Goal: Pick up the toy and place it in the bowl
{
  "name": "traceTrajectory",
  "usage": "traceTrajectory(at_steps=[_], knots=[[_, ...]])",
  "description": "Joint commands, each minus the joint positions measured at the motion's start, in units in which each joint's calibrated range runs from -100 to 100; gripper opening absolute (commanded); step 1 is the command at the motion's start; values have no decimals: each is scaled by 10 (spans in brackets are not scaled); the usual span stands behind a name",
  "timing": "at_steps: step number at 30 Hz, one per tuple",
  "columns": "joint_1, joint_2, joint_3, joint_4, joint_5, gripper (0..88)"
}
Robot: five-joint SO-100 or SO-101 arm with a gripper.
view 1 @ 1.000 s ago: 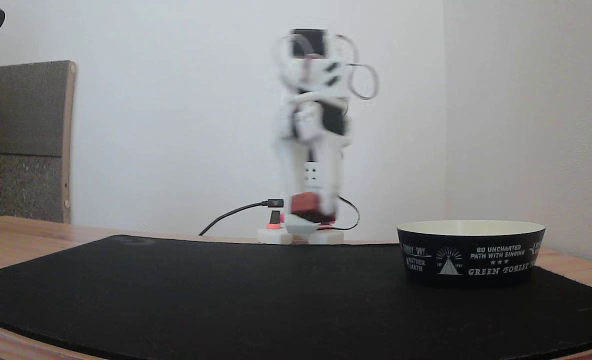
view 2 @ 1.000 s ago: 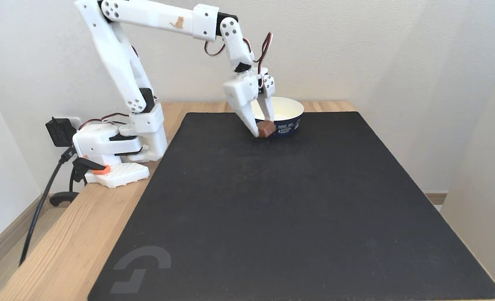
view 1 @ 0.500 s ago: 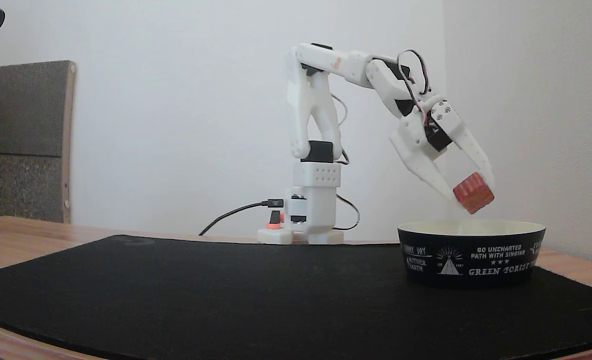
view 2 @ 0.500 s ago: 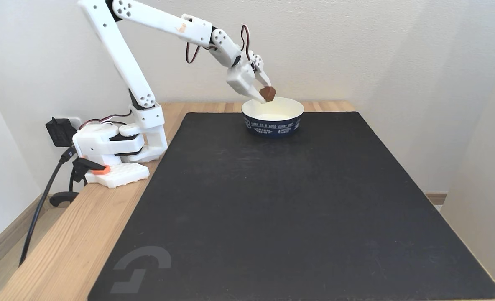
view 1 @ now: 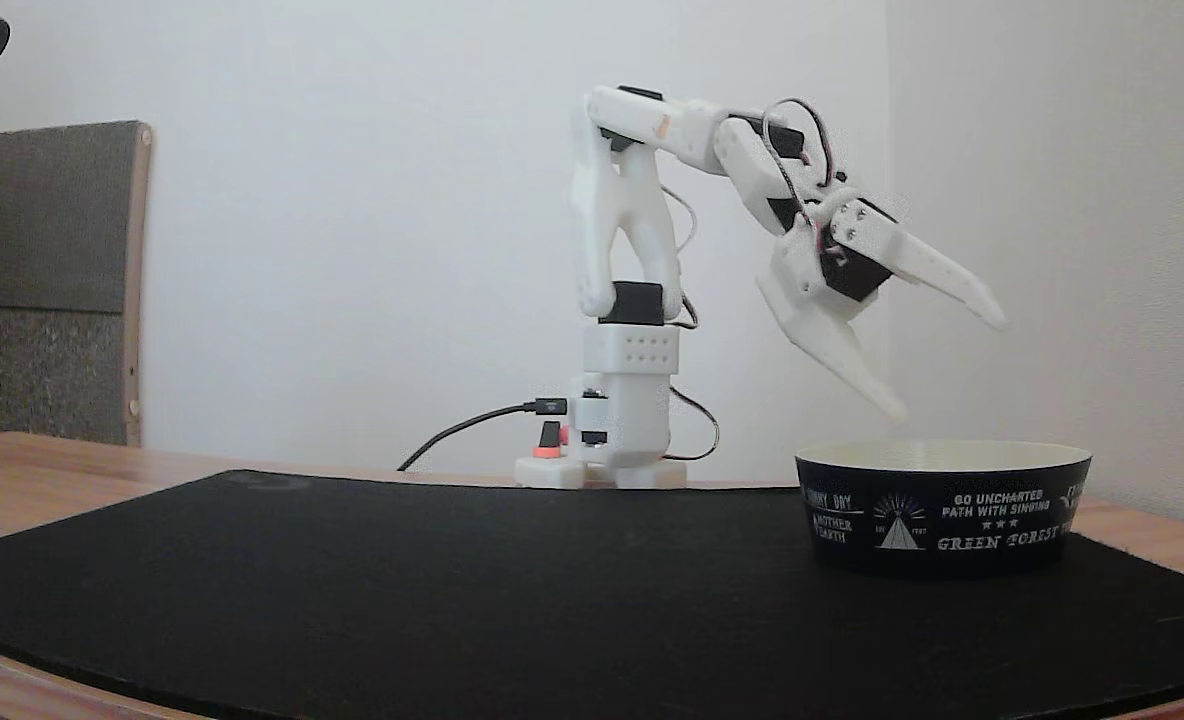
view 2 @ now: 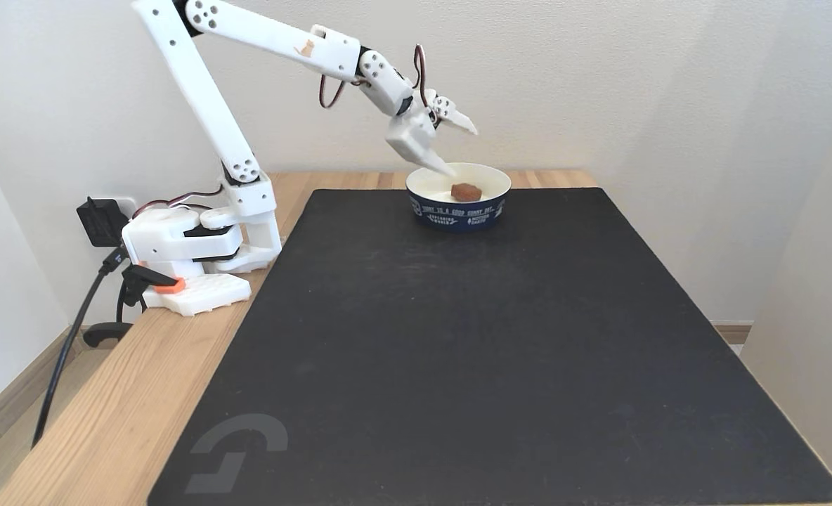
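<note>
The gripper [view 1: 947, 365] hangs above the bowl [view 1: 942, 510], its two fingers spread wide with nothing between them; in a fixed view the lower fingertip [view 2: 447, 169] sits just over the rim at the bowl's left. The toy [view 2: 465, 190] lies inside the bowl on the cream floor, seemingly near the middle. The bowl stands on the black mat [view 2: 458, 337].
</note>
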Motion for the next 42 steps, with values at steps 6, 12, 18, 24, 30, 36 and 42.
traceTrajectory(at_steps=[6,12,18,24,30,36,42], knots=[[163,-191,84,5,-4,55],[227,-375,278,5,-84,55],[224,-542,485,6,-99,55],[224,-765,607,66,-98,55],[232,-854,603,210,-98,61],[228,-858,602,235,-97,62],[230,-858,602,236,-98,57]])
